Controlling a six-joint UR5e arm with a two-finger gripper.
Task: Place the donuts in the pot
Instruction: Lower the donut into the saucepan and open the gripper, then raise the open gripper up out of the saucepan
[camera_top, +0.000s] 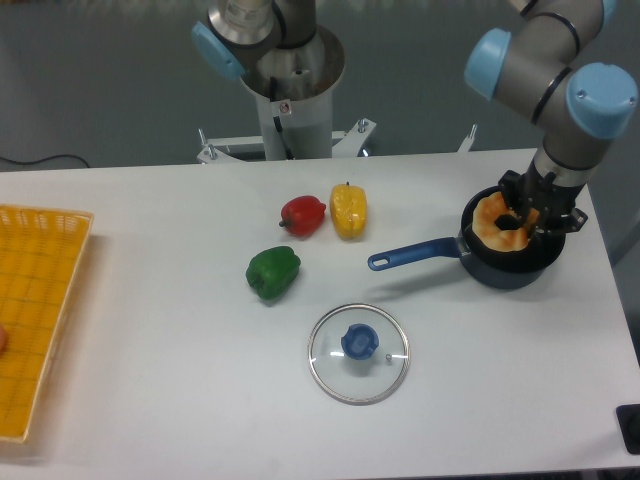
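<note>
- The donut (497, 222) sits tilted inside the mouth of the pot (510, 268), near the right edge of the worktop (150, 400); its ring face turns up and toward the left, with orange and paler tan patches showing.
- The hand (528, 216) is closed on the donut at the ring's right side, its dark fingers over the pot opening.
- The pot is round and dark, and its long blue handle (415, 254) runs leftward and slightly toward the front edge, pointing at the middle of the worktop.
- The arm (560, 80) is grey with light-blue joint caps and comes down over the pot from the upper right.
- A glass lid (358, 353) with a blue knob lies flat toward the front edge, left of the pot and apart from the handle tip.
- A yellow pepper (348, 210) and a red pepper (302, 215) stand just beside each other nearer the back edge; a green pepper (273, 273) lies a little in front of them.
- A yellow basket (40, 300) lies at the left edge.
- The worktop is plain white and matte; behind it stand a grey wall and the robot's pedestal (290, 90), which carries a small red-and-white sticker too small to read.
</note>
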